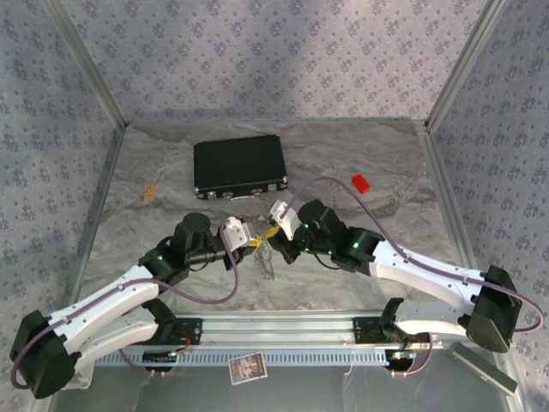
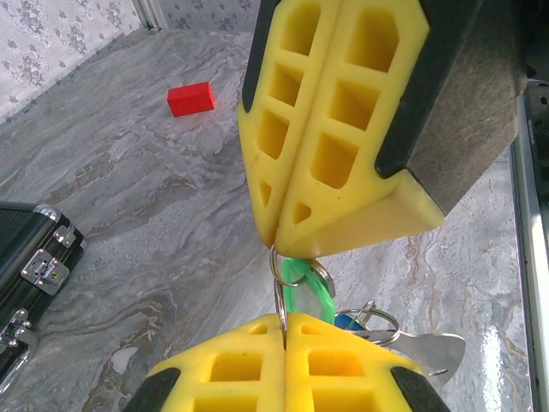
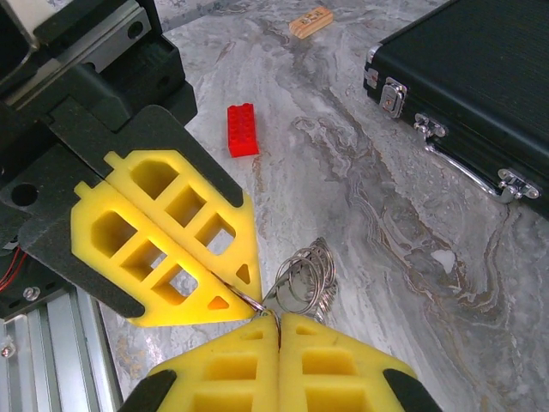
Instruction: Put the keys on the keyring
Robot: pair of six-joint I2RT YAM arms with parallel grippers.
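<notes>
1. the left gripper [image 2: 284, 322] is pressed together, pinching the thin wire of the keyring [image 3: 302, 276]. the right gripper [image 2: 276, 240] meets it tip to tip, also pressed together on that wire. both are held above the table [image 1: 146, 232], just beyond the arm bases.
2. the green-headed key [image 2: 300, 279] hangs right at the pinched wire, between the two sets of tips. the blue-headed key [image 2: 347, 322] sits just beside it, half hidden behind the left gripper. i cannot tell whether either is fully threaded.
3. handling, as i judge it: the bunch is light and dangly. the ring wire is stiff, springy and slick, so it could twist or slip out of the grip (the plastic heads look like the broader, surer hold). take the ring on its wire away from the split, and a key by its head.
4. farther out lies the red block [image 1: 361, 182], well apart from the grippers.
5. farthest back, the black case [image 1: 240, 167] lies flat, lid shut and latches down. what it holds is hidden.
</notes>
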